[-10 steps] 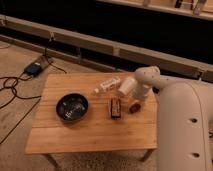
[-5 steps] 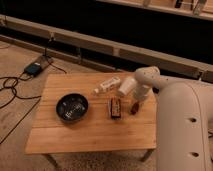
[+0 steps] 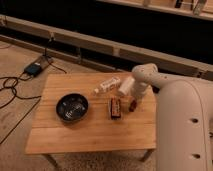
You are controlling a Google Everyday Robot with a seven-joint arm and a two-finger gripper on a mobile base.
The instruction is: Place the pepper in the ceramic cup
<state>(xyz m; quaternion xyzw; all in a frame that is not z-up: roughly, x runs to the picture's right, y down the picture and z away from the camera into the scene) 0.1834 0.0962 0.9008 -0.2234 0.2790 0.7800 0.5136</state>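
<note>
Bowl point(image 3: 72, 107) at left of table point(image 3: 60, 140); bottle point(image 3: 107, 85) lying mid-frame, black block point(image 3: 115, 107) below it; ceramic cup point(image 3: 126, 86) right of bottle; gripper just above tabletop beside block, shut, can't tell whether it holds the pepper.

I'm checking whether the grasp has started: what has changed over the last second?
The gripper has closed. The gripper hangs just above the table, beside the cup, a little higher than before. I can't tell whether the gripper holds the pepper. The bowl, bottle and block have not moved.
</note>
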